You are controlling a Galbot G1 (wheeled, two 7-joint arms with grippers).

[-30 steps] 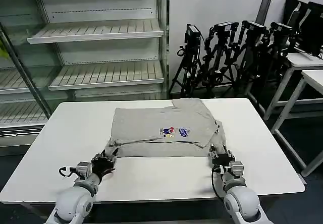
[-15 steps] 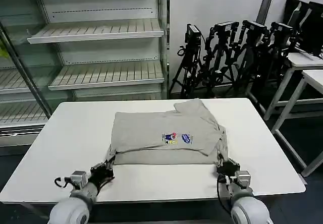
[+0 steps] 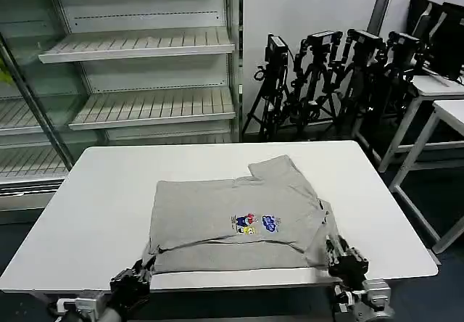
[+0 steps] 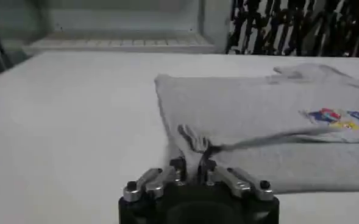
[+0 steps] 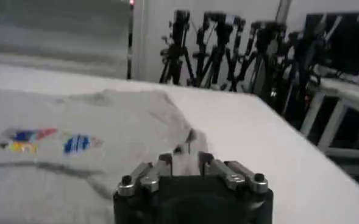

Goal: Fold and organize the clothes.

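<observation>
T-shirt [image 3: 239, 217]: the light grey shirt is lying folded on the white table [image 3: 101, 191], close to the near edge, with the chest print [image 3: 254, 223] facing up and one sleeve pointing toward the far side.

Left gripper [image 3: 133, 284]: it is sitting at the near edge of the table, at the near left corner of the shirt. In the left wrist view the gripper [image 4: 191, 167] is pinching a small bunch of grey cloth, and the fabric is rising into a wrinkle just in front of the fingers [image 4: 178, 165].

Right gripper [image 3: 345, 258]: it is sitting at the near right corner of the shirt, by the table edge. In the right wrist view the gripper [image 5: 184, 159] is clenching the cloth, which is puckering up between the two fingers [image 5: 164, 161].

Background: empty white shelves [image 3: 138, 46] are standing behind the table, and black tripods [image 3: 326, 75] are standing together near the wall.
</observation>
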